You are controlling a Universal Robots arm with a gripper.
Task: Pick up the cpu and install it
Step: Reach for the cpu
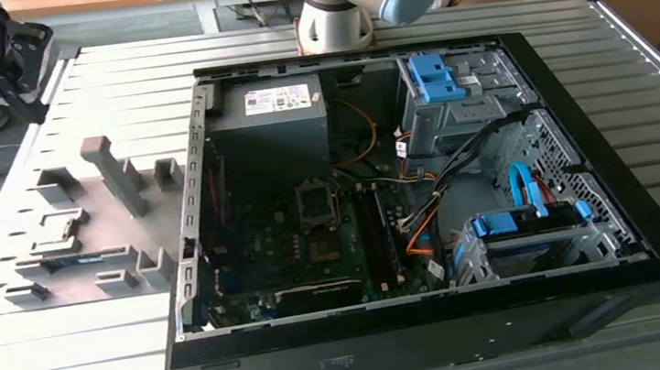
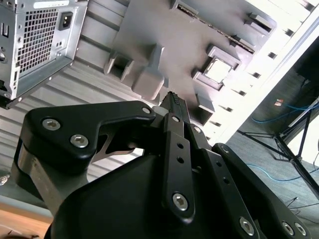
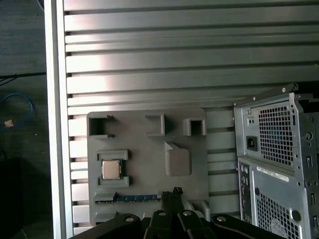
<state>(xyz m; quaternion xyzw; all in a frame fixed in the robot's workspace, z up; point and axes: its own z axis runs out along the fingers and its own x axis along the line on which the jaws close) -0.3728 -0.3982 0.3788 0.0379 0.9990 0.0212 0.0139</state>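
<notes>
Claw [image 3: 174,192] was fully closed, holding nothing; cpu [image 3: 111,170] lay in the grey tray [image 3: 144,154], well apart.

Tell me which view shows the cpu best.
The first wrist view: the cpu faces the camera squarely, seated in its holder. The second wrist view catches the cpu obliquely; in the exterior view it is too small to tell.

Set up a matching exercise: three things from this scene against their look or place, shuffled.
Things:
1. cpu
2. memory stick
3. computer case

Descriptions:
A. black, side open, lying on the slatted table
B. silvery square, seated in a nest on the grey plate
C. long, thin, blue-green, lying on the same plate

Pairs: 1-B, 2-C, 3-A.
</notes>
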